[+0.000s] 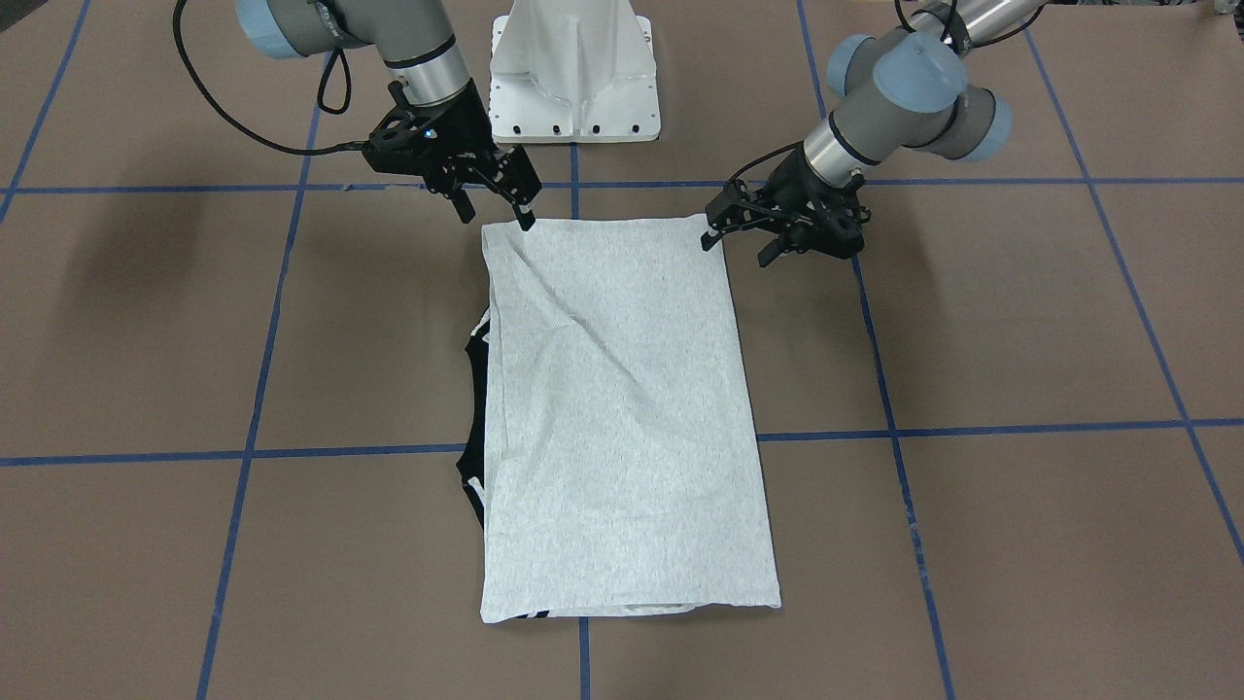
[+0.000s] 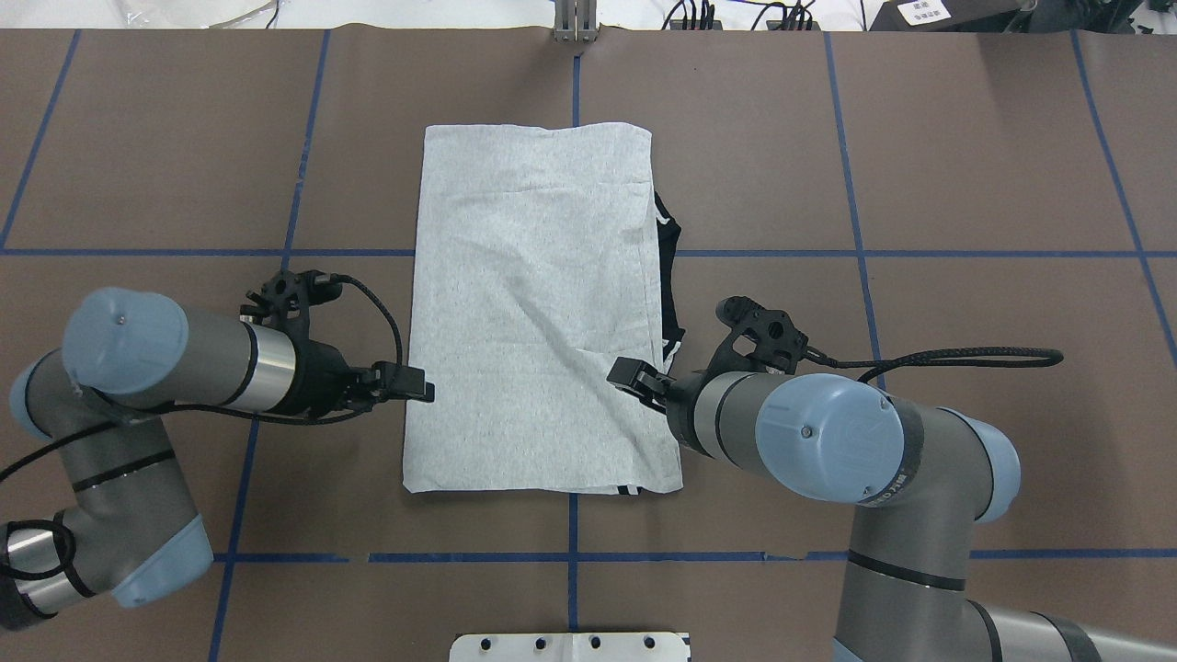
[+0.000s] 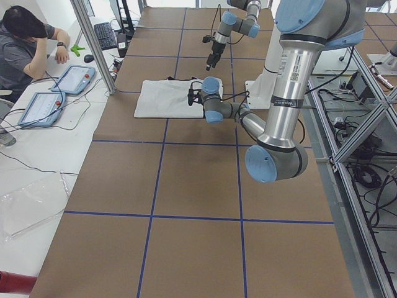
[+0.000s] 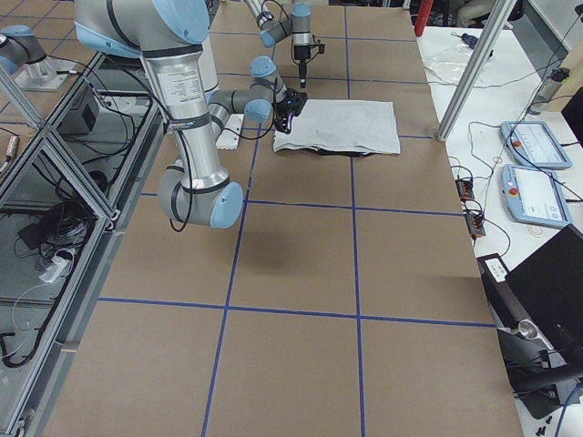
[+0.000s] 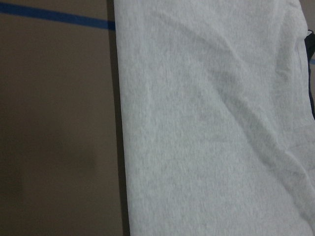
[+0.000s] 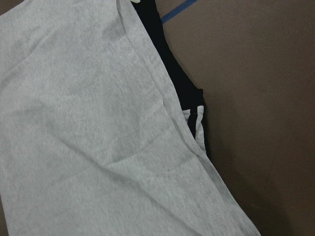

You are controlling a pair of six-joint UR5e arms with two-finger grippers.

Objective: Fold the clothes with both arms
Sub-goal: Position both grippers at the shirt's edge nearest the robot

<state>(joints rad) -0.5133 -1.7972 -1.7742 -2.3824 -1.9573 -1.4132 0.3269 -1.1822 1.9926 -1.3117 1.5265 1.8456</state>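
Note:
The grey T-shirt point(image 1: 622, 418) lies folded into a long rectangle on the brown table, plain side up. Its print is hidden. Black trim point(image 1: 473, 360) with white stripes sticks out along the edge on my right side point(image 2: 669, 276) and shows in the right wrist view point(image 6: 172, 73). My left gripper point(image 1: 741, 248) is open and empty just above the shirt's near left corner point(image 2: 418, 386). My right gripper point(image 1: 496, 214) is open and empty above the near right corner point(image 2: 630, 375). Both wrist views show only cloth point(image 5: 211, 128) and table, no fingers.
The white pedestal base point(image 1: 573, 68) stands behind the shirt's near edge. Blue tape lines point(image 2: 575, 556) cross the brown table. An operator point(image 3: 31, 43) sits at a side desk with teach pendants point(image 3: 68, 77) beyond the table's far edge.

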